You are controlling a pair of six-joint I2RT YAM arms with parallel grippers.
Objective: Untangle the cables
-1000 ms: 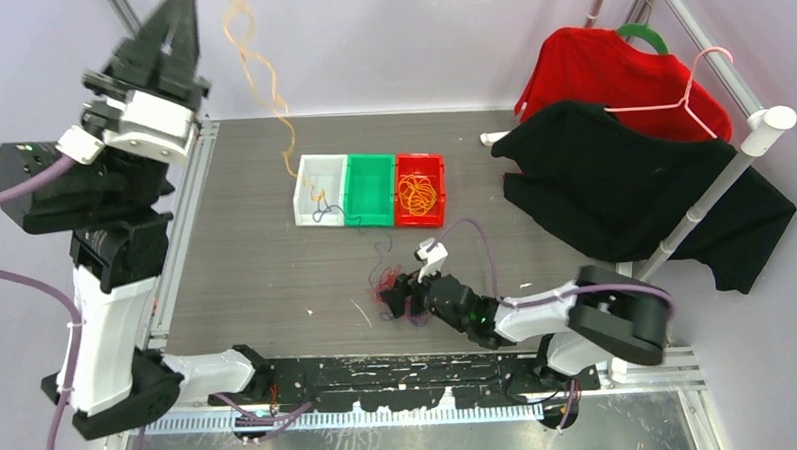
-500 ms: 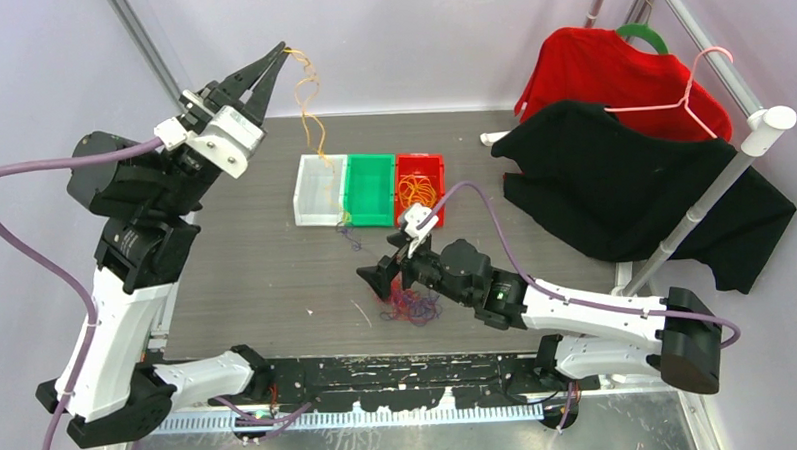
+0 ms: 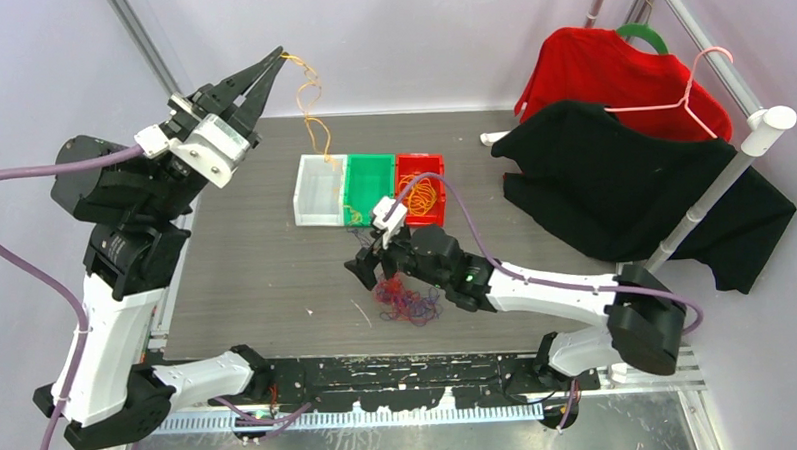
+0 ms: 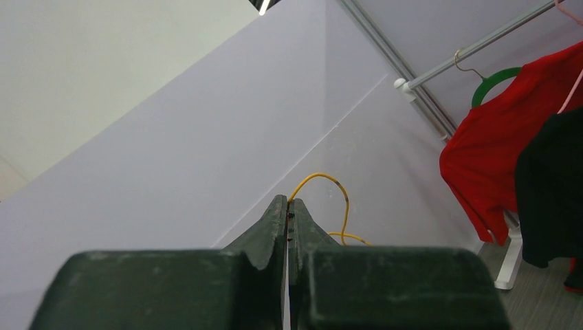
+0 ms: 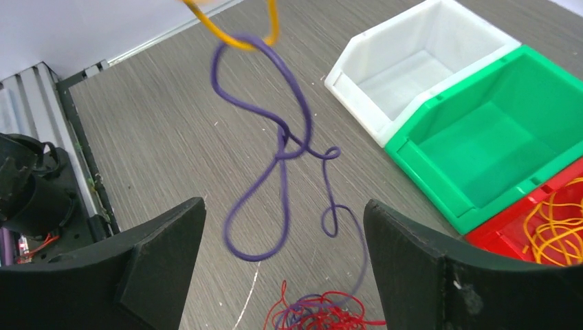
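My left gripper [image 3: 277,57] is raised high at the back left, shut on an orange-yellow cable [image 3: 316,118] that hangs down toward the bins. In the left wrist view the closed gripper [image 4: 289,201] pinches the yellow strand [image 4: 340,192]. A purple cable [image 5: 285,137] is hooked through the orange one [image 5: 230,38] and trails down into a red and purple clump [image 3: 407,303] on the table. My right gripper [image 3: 366,269] hovers open just left of and above that clump. In its wrist view the gripper [image 5: 283,205] has the purple loops hanging between its spread fingers, untouched.
A white bin [image 3: 318,190], a green bin [image 3: 369,191] and a red bin [image 3: 420,189] holding orange cables stand in a row behind the clump. A rack with red [image 3: 609,78] and black [image 3: 633,187] garments fills the right side.
My left arm came down from higher up with the orange-yellow cable. My right gripper opened, let go of the clump, and moved up and left.
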